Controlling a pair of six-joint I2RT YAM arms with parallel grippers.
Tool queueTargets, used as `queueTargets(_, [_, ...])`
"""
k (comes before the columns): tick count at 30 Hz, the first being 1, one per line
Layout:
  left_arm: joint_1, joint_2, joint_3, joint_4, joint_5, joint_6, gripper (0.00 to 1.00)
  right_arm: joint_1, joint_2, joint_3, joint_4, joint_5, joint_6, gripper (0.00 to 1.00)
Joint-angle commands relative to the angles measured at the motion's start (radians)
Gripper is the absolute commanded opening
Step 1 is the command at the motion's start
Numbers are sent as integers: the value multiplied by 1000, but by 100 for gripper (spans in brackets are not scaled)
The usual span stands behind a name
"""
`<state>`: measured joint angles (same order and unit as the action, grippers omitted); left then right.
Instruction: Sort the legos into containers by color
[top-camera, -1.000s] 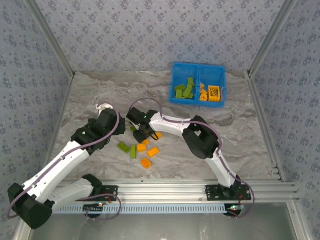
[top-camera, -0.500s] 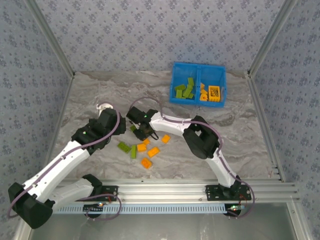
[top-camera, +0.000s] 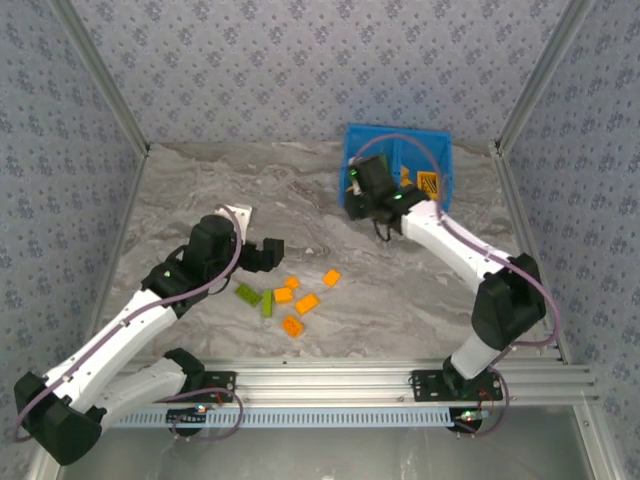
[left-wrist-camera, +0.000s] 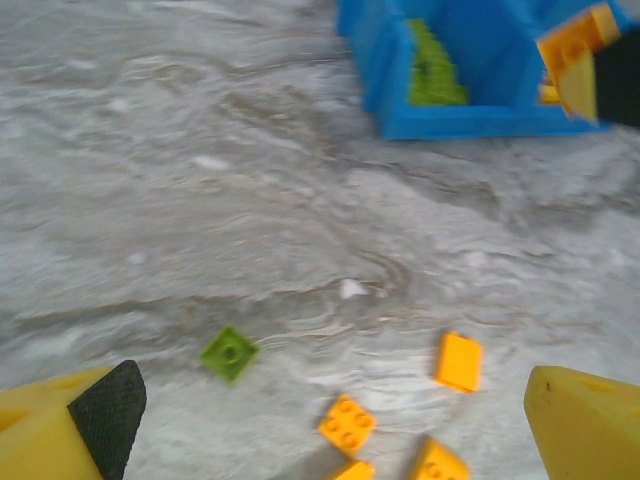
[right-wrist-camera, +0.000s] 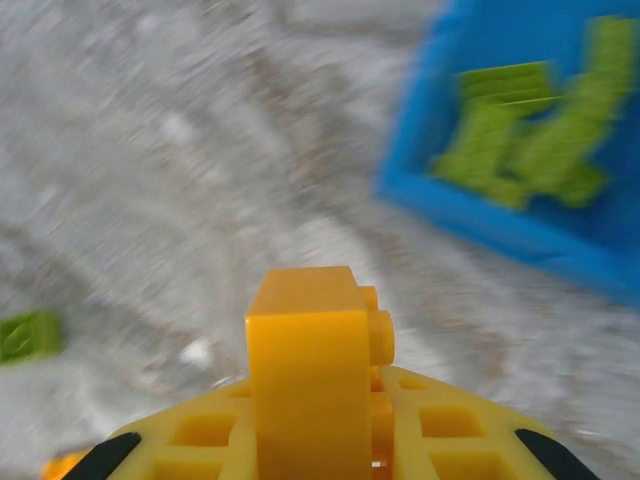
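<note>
Item: loose legos, near part of the worktop (top-camera: 440, 290). A close scatter of roughly five orange pieces (top-camera: 293, 325) and two lime green bars (top-camera: 247, 293) lies between the arm bases and the bin. None is sorted yet. The left wrist view adds one small lime green square (left-wrist-camera: 229, 352), lying apart from the orange ones.

Item: left end effector (top-camera: 266, 254). It hangs just beyond the scatter with its fingers spread wide and nothing between them.

Item: right end effector (right-wrist-camera: 320, 450). It is farther off, at the near left corner of the bin, and is closed narrow on one orange brick (right-wrist-camera: 305, 360) standing upright between the fingers. The brick is not yet released. Whether it is over the bin or just short of it cannot be told.

Item: blue bin (top-camera: 447, 160), far right of the worktop, with two compartments. The left one holds lime green bricks (right-wrist-camera: 520, 140). The right one holds orange pieces, among them an open frame (top-camera: 430, 184). The colours appear unmixed.

Status, by judgement: roughly half done. Left to do: drop the held brick into the orange side, then carry over the eight or so loose pieces by colour.
</note>
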<state>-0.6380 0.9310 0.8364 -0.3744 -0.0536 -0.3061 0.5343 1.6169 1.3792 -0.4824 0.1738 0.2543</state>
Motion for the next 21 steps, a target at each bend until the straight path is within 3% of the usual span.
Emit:
queueTargets(1, [-34, 25, 23, 90, 178, 76, 99, -113, 9, -44, 56, 47, 11, 21])
queueTargets(7, [-119, 54, 40, 110, 225, 111, 99, -301, 166, 64, 61, 45, 22, 20])
queueTargets(14, [-148, 36, 26, 91, 175, 82, 99, -399, 368, 238, 29, 15, 76, 21])
queueTargets(18, [-150, 20, 9, 72, 69, 36, 99, -420, 483, 362, -41, -3, 85, 32])
queueTargets(21, [-148, 35, 26, -11, -150, -52, 99, -426, 511, 418, -77, -19, 92, 42])
